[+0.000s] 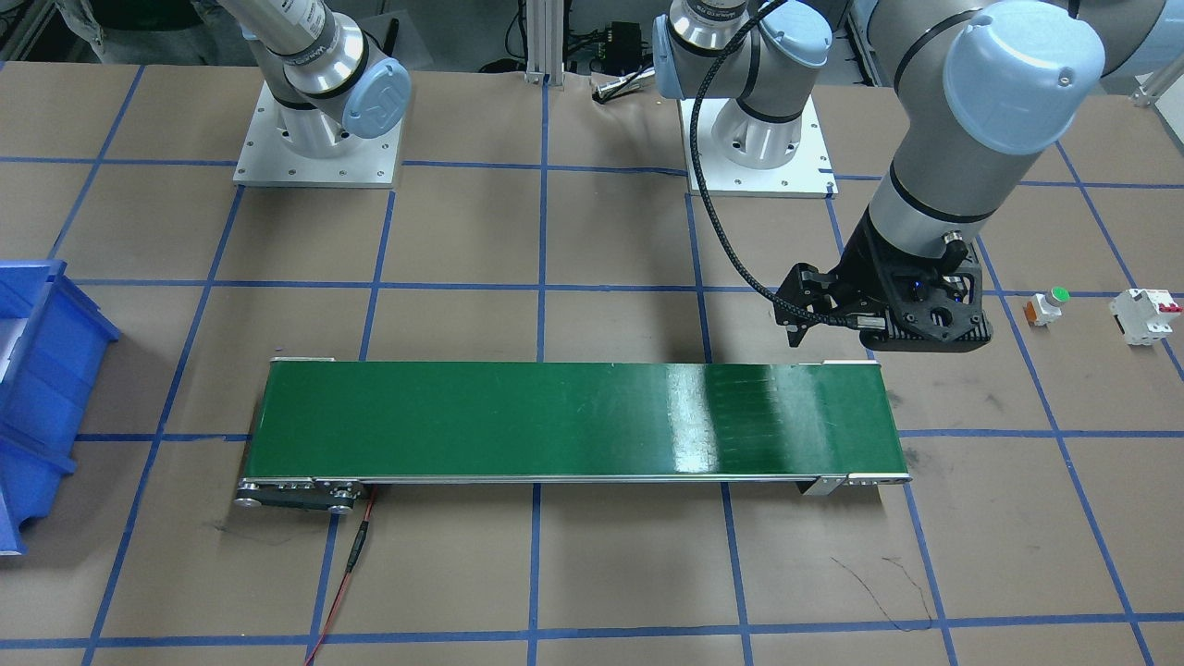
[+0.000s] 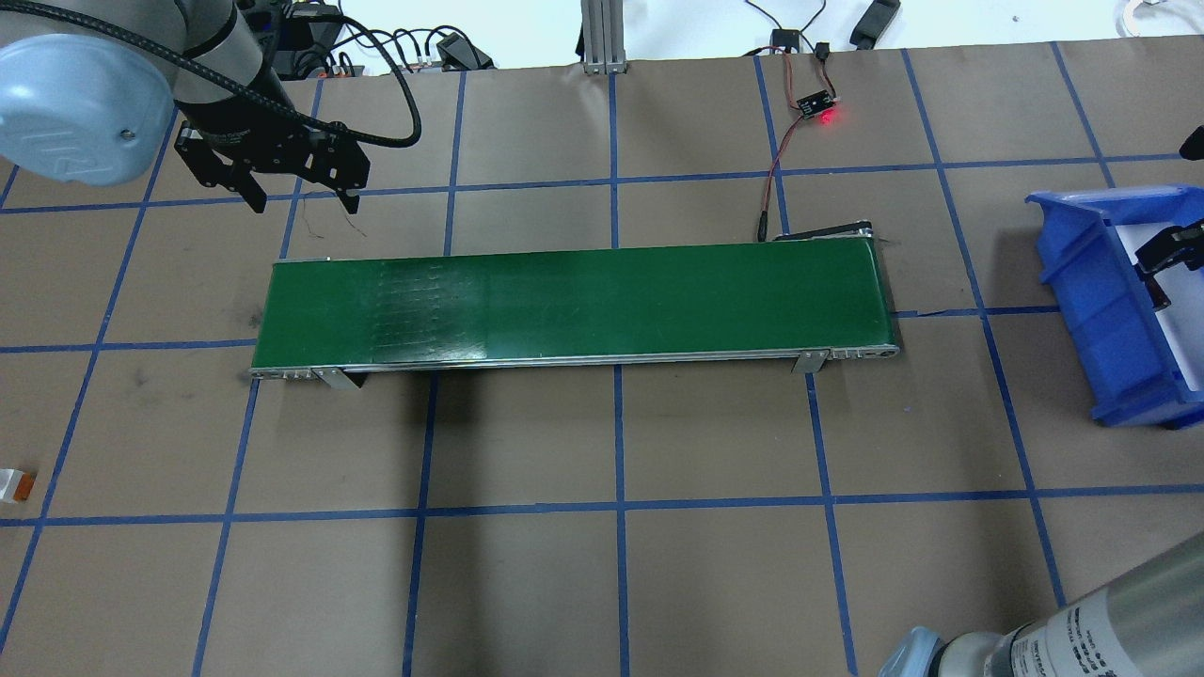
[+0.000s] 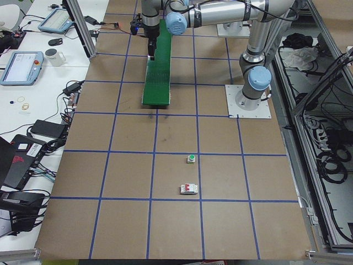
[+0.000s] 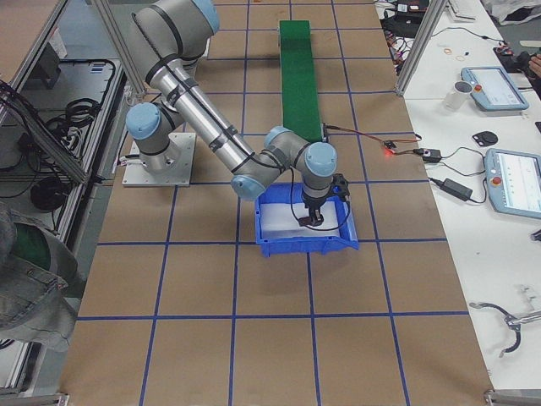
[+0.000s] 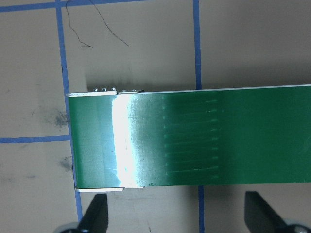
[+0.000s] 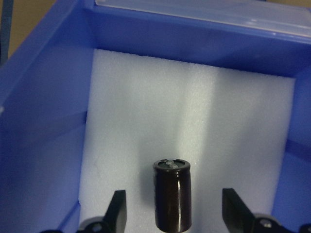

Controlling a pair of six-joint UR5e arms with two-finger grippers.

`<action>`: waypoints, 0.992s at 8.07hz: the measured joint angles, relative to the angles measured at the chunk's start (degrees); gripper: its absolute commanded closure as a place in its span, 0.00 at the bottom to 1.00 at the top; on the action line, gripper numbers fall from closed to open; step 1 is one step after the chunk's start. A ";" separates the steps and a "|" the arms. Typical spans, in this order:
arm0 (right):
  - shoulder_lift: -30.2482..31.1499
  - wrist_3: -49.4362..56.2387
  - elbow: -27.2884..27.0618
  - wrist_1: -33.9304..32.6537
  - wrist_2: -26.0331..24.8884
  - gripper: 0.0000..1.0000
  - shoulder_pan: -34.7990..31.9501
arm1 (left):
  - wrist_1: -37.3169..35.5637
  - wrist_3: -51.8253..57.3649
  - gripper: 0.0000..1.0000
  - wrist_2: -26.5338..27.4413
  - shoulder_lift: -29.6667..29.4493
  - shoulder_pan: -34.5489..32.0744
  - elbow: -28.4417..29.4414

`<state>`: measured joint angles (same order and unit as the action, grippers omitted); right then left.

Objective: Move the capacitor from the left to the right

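Note:
The capacitor (image 6: 172, 201), a small dark brown-black cylinder, lies on its side on the white foam inside the blue bin (image 6: 43, 121). My right gripper (image 6: 175, 211) is open. Its two fingers stand either side of the capacitor with a gap on each side. In the exterior right view the right gripper (image 4: 314, 216) reaches down into the bin (image 4: 279, 247). My left gripper (image 2: 303, 197) is open and empty, above the left end of the green conveyor belt (image 2: 574, 301). The left wrist view shows that belt end (image 5: 194, 141) bare.
A white push button with a green cap (image 1: 1048, 305) and a white circuit breaker with red switches (image 1: 1145, 316) sit on the table on my left side. The blue bin (image 2: 1110, 310) stands beyond the belt's right end. A small board with a red light (image 2: 816, 105) lies behind the belt.

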<state>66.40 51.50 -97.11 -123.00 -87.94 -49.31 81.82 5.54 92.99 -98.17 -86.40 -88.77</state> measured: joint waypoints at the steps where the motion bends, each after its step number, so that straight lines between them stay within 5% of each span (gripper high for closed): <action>1: 0.35 -0.09 0.07 -0.25 0.53 0.00 0.00 | 0.00 0.00 0.00 0.00 0.00 0.00 0.00; 6: 8.69 -2.06 0.14 1.30 0.03 0.00 -0.16 | 0.00 0.00 0.00 0.00 -0.07 0.00 -0.08; 8: 14.36 -7.76 0.77 8.84 0.13 0.00 -1.13 | 0.00 0.00 0.00 0.00 -0.09 0.00 -0.09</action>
<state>80.77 43.73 -96.34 -114.15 -87.81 -50.44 81.83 5.54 92.99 -98.26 -86.40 -88.86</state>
